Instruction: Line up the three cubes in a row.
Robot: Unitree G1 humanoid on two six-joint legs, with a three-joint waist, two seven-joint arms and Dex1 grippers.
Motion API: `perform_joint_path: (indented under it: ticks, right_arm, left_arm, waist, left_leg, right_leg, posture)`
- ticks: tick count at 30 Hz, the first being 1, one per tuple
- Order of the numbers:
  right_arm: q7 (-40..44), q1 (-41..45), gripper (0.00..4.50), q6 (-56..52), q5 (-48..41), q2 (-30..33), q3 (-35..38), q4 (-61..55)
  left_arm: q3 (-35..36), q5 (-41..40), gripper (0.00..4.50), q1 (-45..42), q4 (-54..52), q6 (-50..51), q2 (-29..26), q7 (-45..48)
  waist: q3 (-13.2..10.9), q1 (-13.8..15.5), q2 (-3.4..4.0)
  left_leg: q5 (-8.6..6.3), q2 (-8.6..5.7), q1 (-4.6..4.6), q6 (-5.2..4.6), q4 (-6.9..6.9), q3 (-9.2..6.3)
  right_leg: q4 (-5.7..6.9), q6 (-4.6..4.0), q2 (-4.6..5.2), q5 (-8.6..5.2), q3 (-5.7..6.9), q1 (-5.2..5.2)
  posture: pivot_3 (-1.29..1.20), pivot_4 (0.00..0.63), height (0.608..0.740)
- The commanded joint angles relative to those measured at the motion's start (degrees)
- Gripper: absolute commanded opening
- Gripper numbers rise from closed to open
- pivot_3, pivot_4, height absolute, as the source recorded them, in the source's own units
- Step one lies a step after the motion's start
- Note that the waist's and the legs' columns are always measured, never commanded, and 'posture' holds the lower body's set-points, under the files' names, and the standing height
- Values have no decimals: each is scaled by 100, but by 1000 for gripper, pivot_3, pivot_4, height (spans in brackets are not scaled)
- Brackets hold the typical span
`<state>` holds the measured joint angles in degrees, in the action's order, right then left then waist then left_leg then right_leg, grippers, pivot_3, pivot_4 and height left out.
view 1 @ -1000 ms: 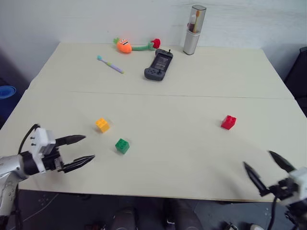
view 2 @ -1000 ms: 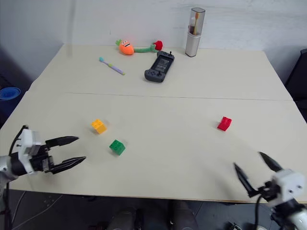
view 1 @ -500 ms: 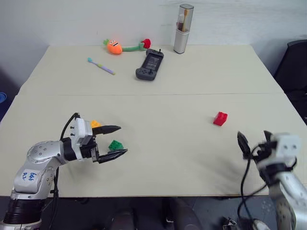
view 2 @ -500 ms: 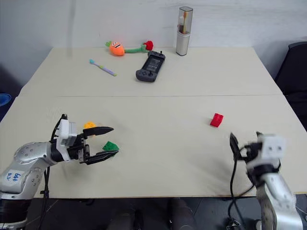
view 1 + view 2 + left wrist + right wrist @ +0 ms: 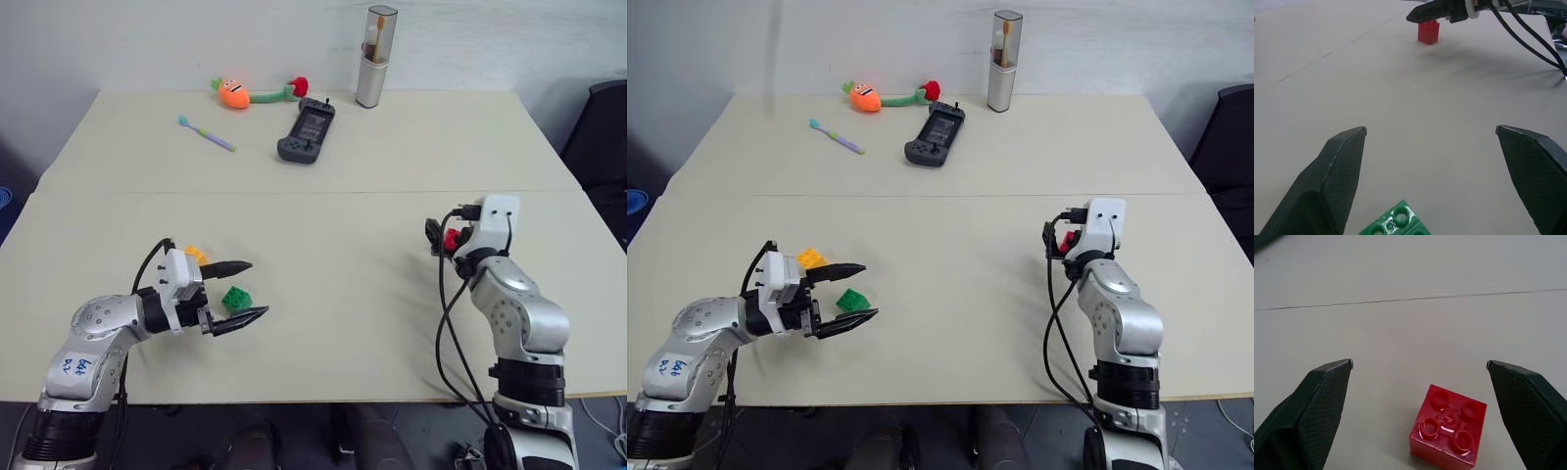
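Observation:
On the cream table (image 5: pixel 343 215), the green cube (image 5: pixel 235 298) lies between the spread fingers of my open left gripper (image 5: pixel 258 288), just behind their tips and untouched. Beside that wrist, on its far side, sits the orange-yellow cube (image 5: pixel 197 255). Off to the right, the red cube (image 5: pixel 1448 426) stands studs up between the wide-open fingers of my right gripper (image 5: pixel 1420 364), with clear gaps on both sides. The left wrist view also catches the red cube (image 5: pixel 1428 32) with a finger of the right gripper above it.
Along the table's far edge lie a black game controller (image 5: pixel 307 133), a toothbrush (image 5: pixel 206 134), a carrot plush toy (image 5: pixel 232 93) and a tall silver holder (image 5: pixel 375 57). A seam crosses the table between those and the cubes.
My right gripper has swung up from the table's near edge and forward to straddle the red cube. The left gripper moved right to the green cube, then held still. The camera view shifted.

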<state>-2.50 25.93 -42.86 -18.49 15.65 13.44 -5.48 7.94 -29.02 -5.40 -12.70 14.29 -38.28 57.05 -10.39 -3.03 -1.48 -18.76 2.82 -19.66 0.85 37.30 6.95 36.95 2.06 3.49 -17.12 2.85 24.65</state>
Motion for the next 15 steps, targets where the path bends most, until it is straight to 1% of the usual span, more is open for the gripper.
perform_joint_path:
  ticks: [1, 6, 7, 8, 10, 13, 15]
  right_arm:
    - [-121, 207, 3985, -95, 75, -60, 88, 134]
    - [-208, 126, 2223, -348, 97, -87, 128, -71]
    - [-198, 111, 1953, -308, 102, -81, 141, -90]
    - [-187, 102, 1527, -283, 104, -77, 149, -105]
    - [55, 77, 1524, -381, -38, 20, 116, -339]
    - [1397, 64, 1524, -227, -591, 438, -135, -774]
    - [3823, -165, 1524, 658, -807, 1511, -834, -1252]
  left_arm:
    - [155, -50, 4500, 29, -233, -53, -30, -68]
    - [236, -47, 4500, 78, -213, -81, -38, -103]
    - [234, -41, 4500, 90, -216, -89, -31, -108]
    - [231, -38, 4500, 98, -219, -94, -27, -113]
    - [214, -29, 4500, 107, -228, -110, -9, -130]
    - [205, -25, 4500, 82, -224, -111, 8, -172]
    - [204, -34, 4500, 71, -169, -120, -13, -131]
  waist:
    - [0, 1, 0]
    - [0, 1, 0]
    - [0, -3, 0]
    - [0, -13, 0]
    - [0, -20, 1]
    - [-4, -13, 6]
    - [-10, 1, 15]
  left_leg:
    - [0, -1, 0, -1, 0, 0]
    - [0, 0, -6, -1, -1, -3]
    - [0, 0, -7, -1, -1, -3]
    - [0, 0, -7, -1, -1, -3]
    - [0, 1, -7, -1, -4, -3]
    - [-1, 1, -10, -4, -5, -3]
    - [-9, 1, -12, -19, -4, -5]
  right_leg:
    - [0, 0, 1, 0, 0, 0]
    - [-2, 1, 1, 0, 2, 4]
    - [-2, 1, 1, 0, 2, 5]
    - [-2, 1, 1, 0, 2, 5]
    - [-1, 1, 0, 0, 1, 6]
    - [-2, 1, 0, 0, 3, 11]
    - [-4, 2, 0, 1, 5, 9]
  posture:
    - [0, 150, 740]
    - [0, 150, 740]
    - [0, 150, 740]
    - [0, 150, 740]
    - [0, 150, 740]
    - [0, 150, 740]
    - [0, 150, 740]
